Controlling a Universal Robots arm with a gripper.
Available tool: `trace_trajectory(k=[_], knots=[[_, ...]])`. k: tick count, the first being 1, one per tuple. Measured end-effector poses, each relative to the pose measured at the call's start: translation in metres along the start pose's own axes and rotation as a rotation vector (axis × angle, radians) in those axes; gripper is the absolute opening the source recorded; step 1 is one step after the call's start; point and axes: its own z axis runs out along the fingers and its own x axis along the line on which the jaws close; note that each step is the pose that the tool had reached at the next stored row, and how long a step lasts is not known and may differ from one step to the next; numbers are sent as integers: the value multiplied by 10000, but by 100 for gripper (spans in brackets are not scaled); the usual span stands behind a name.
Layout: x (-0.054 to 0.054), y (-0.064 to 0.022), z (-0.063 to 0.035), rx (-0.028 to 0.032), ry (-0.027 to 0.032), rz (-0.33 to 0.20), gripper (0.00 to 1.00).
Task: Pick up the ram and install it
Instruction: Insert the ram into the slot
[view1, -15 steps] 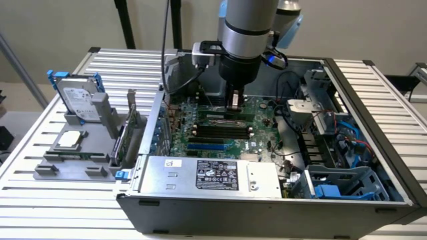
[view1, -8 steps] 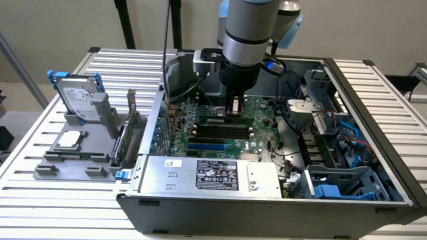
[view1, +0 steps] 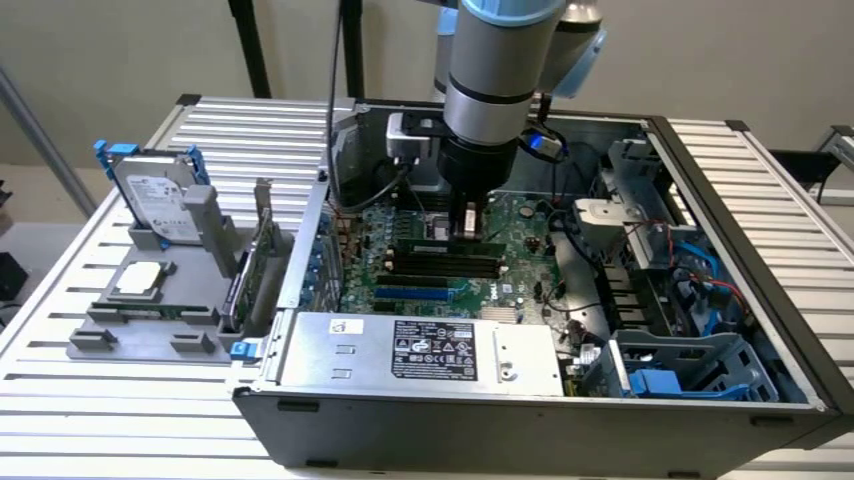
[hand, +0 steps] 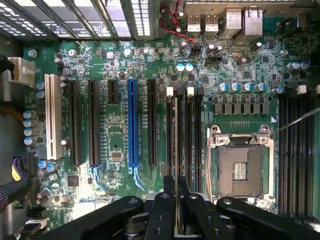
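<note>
a: green ram edge-on between the gripper fingers, clamped, standing over a slot?
b: yes, it's the install step. i'd say it needs straight alignment, then an even press down.

surface: slatted metal table | on it: open computer case, grey fixture

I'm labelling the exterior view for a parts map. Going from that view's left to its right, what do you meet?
Hard drive standing in the grey holder → expansion card → motherboard with the end effector over its memory slots → blue drive cage.
</note>
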Motion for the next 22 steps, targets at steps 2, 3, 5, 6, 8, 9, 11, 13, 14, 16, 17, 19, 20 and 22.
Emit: trace_trajectory(k=[2,3,5,6,8,9,11,13,14,16,17,19,20,22], knots=[[-15,0,30,-1,34,-63,14],[-24,0,45,-2,53,-98,14],[-40,0,72,-1,98,-164,14],[-43,0,83,0,120,-192,14],[-43,-1,96,-1,159,-211,14],[-43,1,100,-1,174,-209,14],[-43,6,111,0,211,-208,14],[-43,15,124,2,260,-207,14],[-42,19,130,3,287,-205,14],[-42,24,144,4,346,-204,14],[-41,24,151,5,374,-204,14],[-41,24,156,4,411,-204,14],[-41,24,156,4,412,-203,14],[-41,24,156,5,411,-202,14]])
